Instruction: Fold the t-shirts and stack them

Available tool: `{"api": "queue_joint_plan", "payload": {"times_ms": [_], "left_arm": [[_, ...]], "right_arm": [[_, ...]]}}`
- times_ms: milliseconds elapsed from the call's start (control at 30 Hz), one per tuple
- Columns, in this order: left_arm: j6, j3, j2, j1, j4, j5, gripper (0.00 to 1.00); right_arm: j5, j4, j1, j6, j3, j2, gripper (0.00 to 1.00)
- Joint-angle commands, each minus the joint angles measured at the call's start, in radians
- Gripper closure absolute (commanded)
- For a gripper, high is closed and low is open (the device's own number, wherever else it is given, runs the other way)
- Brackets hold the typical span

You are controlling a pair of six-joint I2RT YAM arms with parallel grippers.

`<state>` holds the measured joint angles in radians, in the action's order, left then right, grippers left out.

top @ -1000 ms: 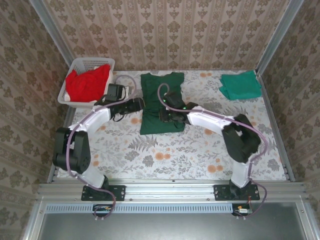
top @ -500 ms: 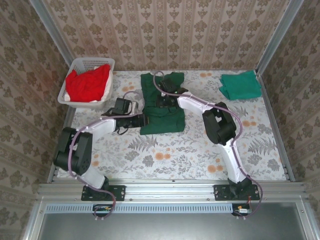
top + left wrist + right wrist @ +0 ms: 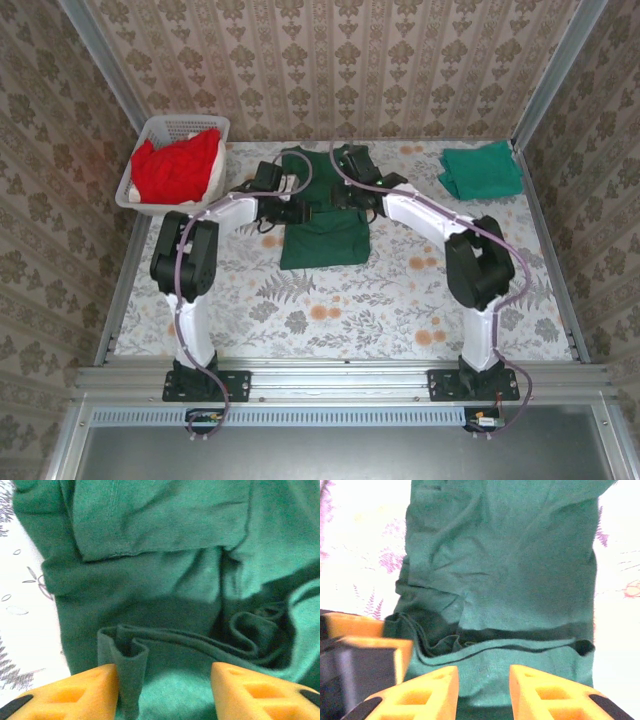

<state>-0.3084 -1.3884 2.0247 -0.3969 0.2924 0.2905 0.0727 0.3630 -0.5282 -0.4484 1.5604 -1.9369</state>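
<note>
Here we go, left fingers (image 3: 95, 690) released, spread wide, a raised cloth ridge against one, right fingers (image 3: 430, 690) parted over the same cloth, can't tell if gripping, dark green t-shirt (image 3: 322, 235) mid-counter (image 3: 330, 310) toward the far edge, red t-shirts (image 3: 175, 170) in the white basket (image 3: 185, 125) far-left corner, teal t-shirt (image 3: 480, 172) far-right corner.

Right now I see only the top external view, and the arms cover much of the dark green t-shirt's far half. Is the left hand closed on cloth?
Observer: No. The left hand is open; a raised fold of the dark green t-shirt stands against one finger's inner face.
Operator: And the right hand?
Observer: The right hand is open too, flat cloth showing in its gap.
Operator: How near are they?
Observer: Side by side: the left hand's orange finger shows beside the right hand in the right wrist view.
</note>
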Motion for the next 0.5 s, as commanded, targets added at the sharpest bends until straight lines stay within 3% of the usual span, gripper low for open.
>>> {"api": "queue_joint_plan", "payload": {"times_ms": [0,267,367,467], "left_arm": [[0.021,-0.062,0.084,0.017,0.097,-0.014,0.5],[0.011,-0.099,0.112,0.043,0.169,-0.092,0.5],[0.02,-0.083,0.075,0.045,0.189,-0.118,0.48],[0.019,-0.048,-0.003,0.044,0.203,-0.138,0.41]], "right_arm": [[0.028,-0.067,-0.023,-0.017,-0.106,-0.009,0.66],[0.032,-0.037,0.014,-0.054,-0.099,-0.183,0.66],[0.056,-0.007,0.017,-0.042,-0.099,-0.167,0.64],[0.101,0.008,0.006,-0.024,-0.132,-0.081,0.56]]}}
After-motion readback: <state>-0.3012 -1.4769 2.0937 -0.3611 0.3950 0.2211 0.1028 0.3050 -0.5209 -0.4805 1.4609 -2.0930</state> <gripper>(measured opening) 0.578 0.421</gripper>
